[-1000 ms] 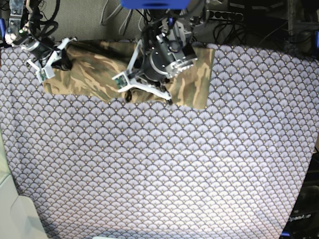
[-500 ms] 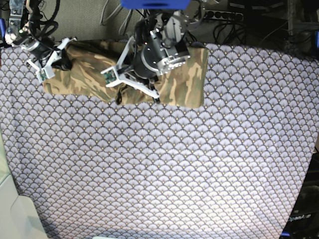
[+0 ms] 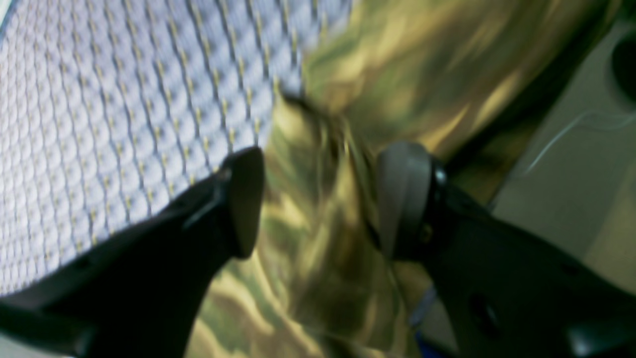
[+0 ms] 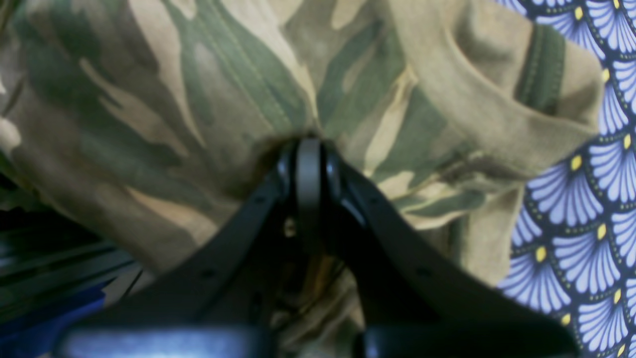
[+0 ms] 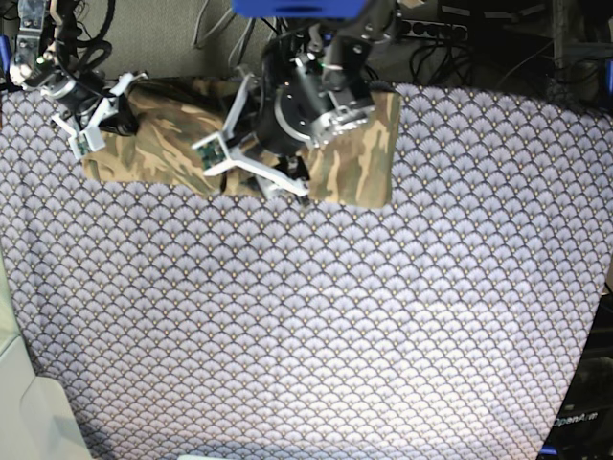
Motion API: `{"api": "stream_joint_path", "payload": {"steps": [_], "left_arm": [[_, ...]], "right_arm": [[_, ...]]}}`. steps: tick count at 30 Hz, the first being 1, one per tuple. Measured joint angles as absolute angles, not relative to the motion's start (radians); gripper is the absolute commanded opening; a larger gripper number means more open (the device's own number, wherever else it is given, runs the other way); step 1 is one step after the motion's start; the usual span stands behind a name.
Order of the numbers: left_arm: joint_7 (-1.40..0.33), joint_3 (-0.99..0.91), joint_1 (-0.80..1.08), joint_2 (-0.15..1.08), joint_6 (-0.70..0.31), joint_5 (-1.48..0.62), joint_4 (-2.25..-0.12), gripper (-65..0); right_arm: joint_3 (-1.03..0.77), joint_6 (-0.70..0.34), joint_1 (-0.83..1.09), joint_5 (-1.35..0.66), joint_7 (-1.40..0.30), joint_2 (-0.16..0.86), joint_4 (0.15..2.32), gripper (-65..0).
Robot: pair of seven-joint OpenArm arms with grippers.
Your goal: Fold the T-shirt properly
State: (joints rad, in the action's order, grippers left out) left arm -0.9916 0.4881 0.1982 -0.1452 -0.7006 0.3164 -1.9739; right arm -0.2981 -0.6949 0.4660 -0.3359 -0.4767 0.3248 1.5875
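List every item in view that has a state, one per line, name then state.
T-shirt: folded into a long band along the table's far edge, bunched where it is gripped.
Right gripper: shut on the T-shirt, fabric puckered at the fingertips.
Left gripper: open, fingers either side of a raised ridge of shirt; view is blurred.
Table cloth: spread flat, lying under the shirt.

The left end effector (image 3: pixel 318 199) has its fingers spread apart, while the right end effector (image 4: pixel 309 164) is pinched closed.
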Motion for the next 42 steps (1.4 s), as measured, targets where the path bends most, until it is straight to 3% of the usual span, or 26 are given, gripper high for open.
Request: {"api": "stream_joint_path", "payload": {"steps": [6,11,18,25,37,39,42], "left_arm": [[-0.998,0.488,0.199,-0.145,-0.701,0.239,-1.983,-32.4],[-0.992,0.349,0.199,-0.148,-0.7,0.302,-1.983,-64.9],[-0.996,0.173,0.21,-0.137,-0.7,0.347,-1.95,-64.5],[-0.989,0.147,0.226,-0.072,-0.704,0.335,-1.813,-64.4],[-0.991,0.033,0.19,-0.07,-0.7,0.339,-1.802,-64.4],[-0.992,0.028,0.194,-0.071,-0.703,0.336,-1.807,-64.4],[-1.0,0.023,0.196,-0.072,-0.702,0.343,-1.874,-64.2]], "right_arm": [[-0.298,-0.695,0.466,-0.336,-0.476,0.325,1.588,-65.0],[-0.299,-0.695,0.466,-0.336,-0.476,0.324,1.588,-65.0],[-0.299,-0.698,0.451,-0.321,-0.486,0.324,1.589,-65.0],[-0.297,-0.699,0.447,-0.322,-0.496,0.342,1.59,-65.0],[-0.388,-0.701,0.422,-0.295,-0.534,0.353,1.583,-64.8],[-0.389,-0.701,0.423,-0.295,-0.535,0.364,1.583,-62.6],[-0.395,-0.702,0.424,-0.295,-0.535,0.368,1.583,-54.3]]}}
